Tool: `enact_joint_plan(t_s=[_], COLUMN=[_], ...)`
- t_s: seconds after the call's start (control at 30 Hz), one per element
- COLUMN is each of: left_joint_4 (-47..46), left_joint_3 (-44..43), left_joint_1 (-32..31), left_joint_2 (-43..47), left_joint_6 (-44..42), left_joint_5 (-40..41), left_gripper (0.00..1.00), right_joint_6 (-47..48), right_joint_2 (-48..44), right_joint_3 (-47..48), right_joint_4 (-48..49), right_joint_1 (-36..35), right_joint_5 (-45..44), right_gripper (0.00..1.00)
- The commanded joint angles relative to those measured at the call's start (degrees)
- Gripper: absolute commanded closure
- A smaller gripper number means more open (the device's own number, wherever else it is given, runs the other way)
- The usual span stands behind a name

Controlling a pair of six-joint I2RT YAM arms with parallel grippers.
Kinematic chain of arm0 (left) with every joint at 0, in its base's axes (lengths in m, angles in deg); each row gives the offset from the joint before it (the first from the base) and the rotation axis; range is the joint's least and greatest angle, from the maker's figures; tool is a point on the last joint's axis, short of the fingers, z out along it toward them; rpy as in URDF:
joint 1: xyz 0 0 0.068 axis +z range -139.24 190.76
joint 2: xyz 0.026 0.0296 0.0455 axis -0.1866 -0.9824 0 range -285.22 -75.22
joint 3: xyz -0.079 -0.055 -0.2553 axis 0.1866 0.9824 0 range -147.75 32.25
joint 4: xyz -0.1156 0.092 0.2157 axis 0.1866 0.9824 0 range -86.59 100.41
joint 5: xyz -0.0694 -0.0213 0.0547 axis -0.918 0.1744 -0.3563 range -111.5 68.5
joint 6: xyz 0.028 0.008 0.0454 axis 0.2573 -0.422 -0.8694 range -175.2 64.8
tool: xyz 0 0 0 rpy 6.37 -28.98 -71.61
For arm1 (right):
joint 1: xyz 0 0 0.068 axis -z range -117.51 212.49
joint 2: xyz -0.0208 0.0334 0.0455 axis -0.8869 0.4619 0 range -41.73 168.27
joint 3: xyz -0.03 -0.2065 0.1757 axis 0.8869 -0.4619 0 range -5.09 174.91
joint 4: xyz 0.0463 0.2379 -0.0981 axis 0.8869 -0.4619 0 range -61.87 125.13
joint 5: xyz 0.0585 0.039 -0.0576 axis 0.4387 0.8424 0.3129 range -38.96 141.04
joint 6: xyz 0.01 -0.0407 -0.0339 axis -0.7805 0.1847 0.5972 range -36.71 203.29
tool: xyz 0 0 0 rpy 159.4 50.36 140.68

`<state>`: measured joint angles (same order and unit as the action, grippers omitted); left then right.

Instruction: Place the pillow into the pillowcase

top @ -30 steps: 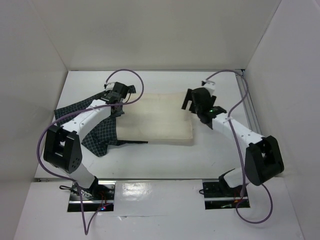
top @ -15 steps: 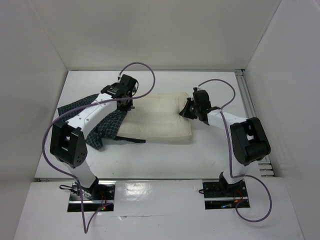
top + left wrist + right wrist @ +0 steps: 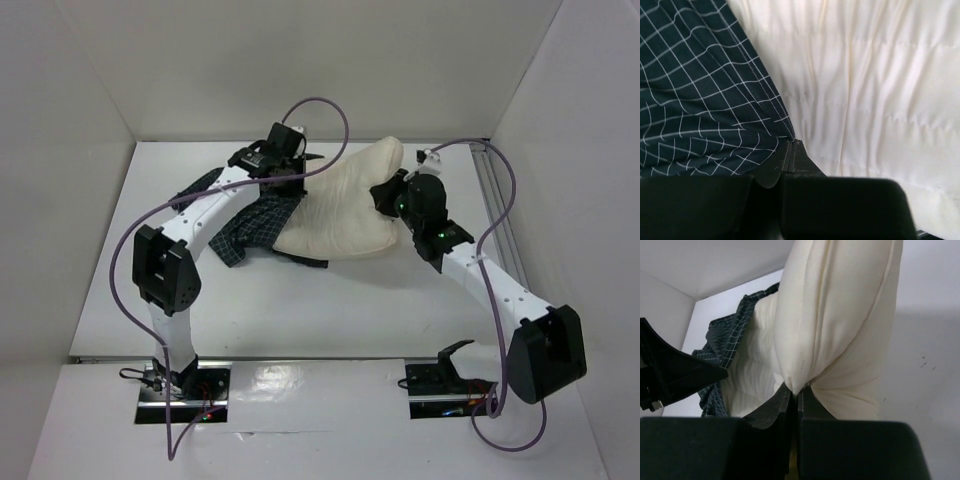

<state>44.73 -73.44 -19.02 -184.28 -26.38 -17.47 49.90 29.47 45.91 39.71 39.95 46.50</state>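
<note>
- Right gripper (image 3: 798,394) is clamped on the cream pillow (image 3: 840,315). Its fingertips are pressed together on a pinch of fabric at the seam of the end nearest its wrist camera.
- Left gripper (image 3: 791,152) is closed on the edge of the dark, white-checked pillowcase (image 3: 700,90), right where that cloth meets the pillow's ridged face.
- From overhead, the pillow lies slanted across the far middle of the white table (image 3: 300,310). Its right end is lifted and curled up towards the back wall (image 3: 330,60), and its lower edge rests on the tabletop.
- The pillowcase is bunched in a crumpled heap against the pillow's left end, beneath the left arm, with a dark strip showing under the pillow's near edge.
- Seen from the right wrist, checked fabric wraps the left side of the pillow's far end. How far the pillow sits inside cannot be told.
- The two grippers are at opposite ends of the pillow and stand well apart.
- A purple cable (image 3: 322,103) loops above the left wrist.
</note>
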Motion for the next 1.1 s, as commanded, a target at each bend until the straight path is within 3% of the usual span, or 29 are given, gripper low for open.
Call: enact_joint_plan(t_s=[0.0, 0.07, 0.23, 0.27, 0.33, 0.4, 0.43, 0.47, 0.5, 0.57, 0.6, 0.63, 0.67, 0.73, 0.77, 0.8, 1.07], left_joint_4=[-7.66, -7.14, -5.55, -5.55, -5.55, -5.55, -5.55, -7.03, -8.35, -13.7, -15.55, -17.92, -21.6, -25.04, -26.63, -29.95, -47.54], left_joint_3=[1.7, 3.03, 3.9, 3.91, 6.97, 13.62, 16.89, 20.57, 28.96, 38.14, 46.8, 50.81, 54.15, 62.31, 64.71, 66.82, 82.39], left_joint_1=[-2.04, -2.04, -2.04, -2.04, -2.04, -0.28, 0.59, 2.34, 3.23, 7.25, 8.67, 10.25, 11.66, 13.95, 13.96, 15.53, 21.34], left_joint_2=[1.65, 0.6, 5.77, 7.0, 11.73, 15.78, 18.07, 23.31, 26.15, 31.77, 36.67, 38.72, 40.4, 44.08, 44.71, 44.72, 44.72], left_joint_6=[2.29, 2.29, 1.77, 1.25, 1.94, 4.91, 6.76, 8.34, 11.75, 14.76, 18.52, 20.03, 21.7, 24.08, 26.44, 27.16, 34.55], left_joint_5=[-5.71, -4.3, -3.77, -2.38, 1.4, 3.78, 6.66, 7.73, 8.44, 7.05, 4.52, 4.49, 1.1, -1.04, -1.04, -1.74, -3.42], left_gripper=[1.0, 0.96, 0.12, 0.06, 0.05, 0.13, 0.22, 0.41, 0.54, 0.69, 0.72, 0.72, 0.65, 0.42, 0.15, 0.1, 0.21], right_joint_6=[-1.59, -2.29, -5.02, -5.02, -6.43, -7.74, -7.75, -7.75, -7.75, -7.75, -7.75, -7.75, -7.75, -7.75, -7.22, -7.22, -6.08], right_joint_2=[2.8, 3.42, 2.28, 2.28, 2.28, 2.28, 2.8, 3.41, 3.94, 5.26, 5.27, 6.05, 6.06, 7.37, 7.38, 7.9, 9.05], right_joint_3=[-1.25, -3.01, -8.63, -9.25, -9.26, -9.26, -9.26, -8.65, -8.12, -6.71, -5.92, -5.92, -5.92, -5.12, -4.43, -4.42, -2.49], right_joint_4=[1.4, 0.87, 1.14, 1.83, 1.84, 2.36, 2.36, 2.89, 2.89, 2.89, 2.89, 2.89, 2.89, 3.42, 3.42, 3.42, 2.28], right_joint_1=[-2.85, -2.85, -2.85, -2.85, -2.85, -2.85, -2.85, -2.85, -2.85, -2.85, -2.33, -2.33, -2.33, -2.33, -2.33, -2.33, -2.33], right_joint_5=[1.72, 1.72, 0.41, 0.4, 1.19, 1.72, 2.24, 2.25, 2.86, 4.62, 5.32, 5.33, 6.2, 6.21, 6.73, 7.25, 8.4], right_gripper=[1.0, 1.0, 1.0, 1.0, 1.0, 1.0, 1.0, 1.0, 1.0, 1.0, 1.0, 1.0, 1.0, 1.0, 1.0, 1.0, 1.0])
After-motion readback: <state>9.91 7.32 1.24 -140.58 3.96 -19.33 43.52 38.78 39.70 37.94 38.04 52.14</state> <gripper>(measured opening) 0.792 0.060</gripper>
